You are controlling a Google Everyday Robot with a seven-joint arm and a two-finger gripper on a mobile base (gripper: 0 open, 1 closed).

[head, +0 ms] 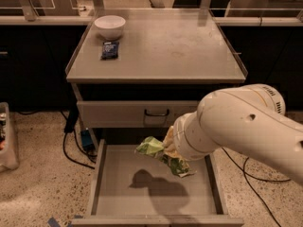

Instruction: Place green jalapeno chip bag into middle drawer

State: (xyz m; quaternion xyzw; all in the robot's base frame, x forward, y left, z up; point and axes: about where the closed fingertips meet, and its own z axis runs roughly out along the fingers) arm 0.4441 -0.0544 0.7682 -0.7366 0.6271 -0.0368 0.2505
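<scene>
The gripper (169, 144) hangs below the worktop's (161, 51) front edge, right of centre. Its jaws are clamped on the green chip bag (152, 148), which dangles above the open drawer (113, 167). If released here, the crinkled bag could snag on the jaws or catch the drawer's right wall.

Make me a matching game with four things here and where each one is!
Things:
1. white bowl
2. dark blue packet
3. green jalapeno chip bag
4. middle drawer

Places:
A. pulled open, low at the front
B. back left of the cabinet top
C. held by the gripper, above the drawer floor
D. just in front of the bowl

Pairs: 1-B, 2-D, 3-C, 4-A
</scene>
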